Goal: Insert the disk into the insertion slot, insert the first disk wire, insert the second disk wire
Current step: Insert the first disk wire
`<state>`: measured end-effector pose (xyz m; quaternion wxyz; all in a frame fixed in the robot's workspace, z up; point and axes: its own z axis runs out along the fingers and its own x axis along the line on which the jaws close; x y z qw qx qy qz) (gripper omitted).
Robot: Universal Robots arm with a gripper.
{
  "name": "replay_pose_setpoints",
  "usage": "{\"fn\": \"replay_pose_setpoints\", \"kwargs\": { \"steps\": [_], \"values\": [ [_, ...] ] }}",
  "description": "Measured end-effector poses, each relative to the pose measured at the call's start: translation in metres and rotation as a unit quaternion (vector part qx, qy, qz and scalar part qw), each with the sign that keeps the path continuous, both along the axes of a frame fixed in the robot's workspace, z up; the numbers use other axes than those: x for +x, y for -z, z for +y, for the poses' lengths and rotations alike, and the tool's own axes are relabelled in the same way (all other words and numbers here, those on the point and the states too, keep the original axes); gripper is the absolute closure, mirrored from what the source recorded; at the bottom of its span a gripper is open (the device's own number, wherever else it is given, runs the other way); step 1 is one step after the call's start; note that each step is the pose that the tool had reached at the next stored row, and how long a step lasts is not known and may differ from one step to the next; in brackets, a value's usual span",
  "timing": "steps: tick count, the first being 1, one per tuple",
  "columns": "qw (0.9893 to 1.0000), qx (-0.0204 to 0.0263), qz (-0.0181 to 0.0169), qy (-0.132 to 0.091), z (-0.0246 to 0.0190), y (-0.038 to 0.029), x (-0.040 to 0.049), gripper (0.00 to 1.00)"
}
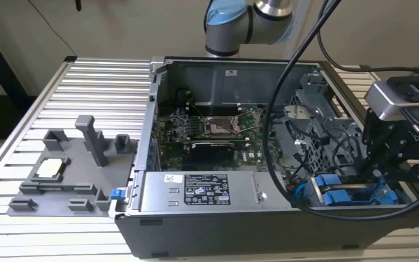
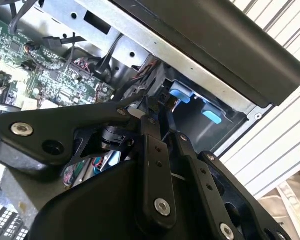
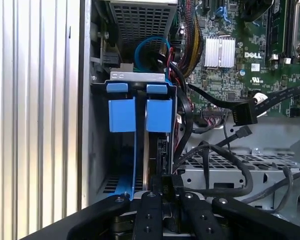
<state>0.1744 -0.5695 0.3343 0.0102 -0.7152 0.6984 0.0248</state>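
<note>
Evidently the first step is judged to be in hand, and close to done. The disk (image 1: 340, 196) is seen standing on edge in its blue frame inside the slot (image 3: 101, 165). That places it at about four o'clock in the exterior view, within the open computer case (image 1: 217, 229). The gripper (image 1: 379, 177) is held just over it, at about two o'clock from the blue handles (image 3: 158, 115).

In both wrist views its fingers (image 3: 149, 210) are drawn together, almost touching. Whether a thin edge is pinched between them cannot be told.

A black plug (image 3: 242, 111) on its cable is seen lying loose above the grey cage (image 3: 229, 165), so neither wire is judged to be plugged in yet. A straight, gentle push along the slot is called for, with the loose cables kept clear of the frame.
</note>
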Motion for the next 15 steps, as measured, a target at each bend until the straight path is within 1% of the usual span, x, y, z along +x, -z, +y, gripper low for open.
{"fn": "replay_pose_setpoints", "kwargs": {
  "steps": [6, 7, 9, 15],
  "values": [
    [1.0000, 0.0007, 0.0000, 0.000, 0.0000, 0.0009, 0.0000, 0.80],
    [1.0000, 0.0004, 0.0000, 0.000, 0.0000, 0.0006, 0.0001, 0.73],
    [1.0000, 0.0002, 0.0000, 0.000, 0.0000, -0.0007, 0.0001, 0.73],
    [1.0000, 0.0003, 0.0000, 0.000, 0.0000, -0.0076, 0.0001, 0.73]
  ]
}}
